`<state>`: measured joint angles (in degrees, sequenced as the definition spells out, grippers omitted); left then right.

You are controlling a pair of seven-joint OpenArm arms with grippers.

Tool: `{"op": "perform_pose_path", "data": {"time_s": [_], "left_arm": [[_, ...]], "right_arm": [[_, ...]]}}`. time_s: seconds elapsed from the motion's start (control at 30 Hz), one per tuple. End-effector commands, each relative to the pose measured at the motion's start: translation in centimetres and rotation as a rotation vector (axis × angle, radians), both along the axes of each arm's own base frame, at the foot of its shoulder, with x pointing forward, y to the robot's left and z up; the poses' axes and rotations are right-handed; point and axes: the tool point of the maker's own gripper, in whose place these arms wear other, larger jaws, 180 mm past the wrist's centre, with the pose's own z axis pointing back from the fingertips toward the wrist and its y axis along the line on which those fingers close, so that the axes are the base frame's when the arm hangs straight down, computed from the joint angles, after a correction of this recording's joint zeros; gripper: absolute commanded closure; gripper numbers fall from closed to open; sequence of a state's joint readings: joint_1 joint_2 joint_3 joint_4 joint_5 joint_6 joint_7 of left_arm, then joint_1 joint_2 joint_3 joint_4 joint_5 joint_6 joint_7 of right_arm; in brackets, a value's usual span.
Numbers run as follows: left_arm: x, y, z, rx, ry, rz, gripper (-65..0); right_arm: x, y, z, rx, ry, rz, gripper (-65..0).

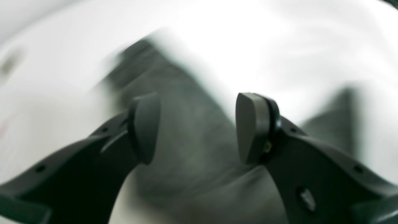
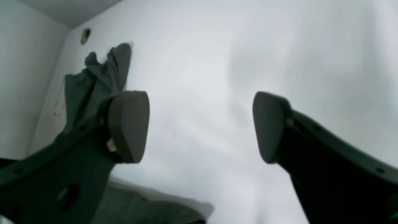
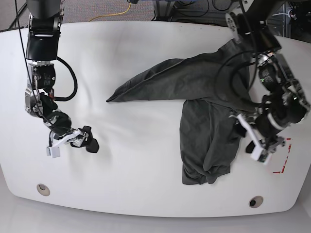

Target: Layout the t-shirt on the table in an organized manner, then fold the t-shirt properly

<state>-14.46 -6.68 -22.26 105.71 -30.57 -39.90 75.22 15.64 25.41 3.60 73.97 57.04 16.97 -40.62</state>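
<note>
1. The t-shirt [image 3: 204, 102] lies bunched on the table's [image 3: 146, 184] half on the right of the base view, one tongue stretched toward the middle and a lump hanging toward the near edge, so you are nowhere near flat yet.
2. Your left gripper [image 1: 197, 128] hangs spread over the cloth with nothing between its pads; the wrist view is blurred, so pick your seam from the base view.
3. Your right gripper [image 3: 90, 141] is spread as well, empty, high over bare table well apart from the shirt.
4. Bring it across to the pointed tip near the middle.
5. Take hem corners, not mid-fabric.
6. Pull both arms apart low and slow, so that the folds slide out instead of dragging.
</note>
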Motion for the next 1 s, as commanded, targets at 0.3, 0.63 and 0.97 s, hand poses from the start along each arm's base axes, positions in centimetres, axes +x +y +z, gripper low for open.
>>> {"op": "perform_pose_path", "data": {"time_s": [0.3,0.63,0.97], "left_arm": [[-3.7,10.3,-4.1,0.042,0.139,0.199,-35.8],[-4.0,9.6,-8.6,-0.062,0.224,0.189,-26.9],[-4.1,7.1,-13.4,-0.171,0.323,0.151,-31.1]], "right_arm": [[0.6,3.5,1.3,0.039,-0.051,0.063,-49.8],[0.0,3.8,0.5,0.045,-0.034,0.066,-49.8],[-0.8,3.9,0.6,0.036,-0.043,0.077,-49.8]]}}
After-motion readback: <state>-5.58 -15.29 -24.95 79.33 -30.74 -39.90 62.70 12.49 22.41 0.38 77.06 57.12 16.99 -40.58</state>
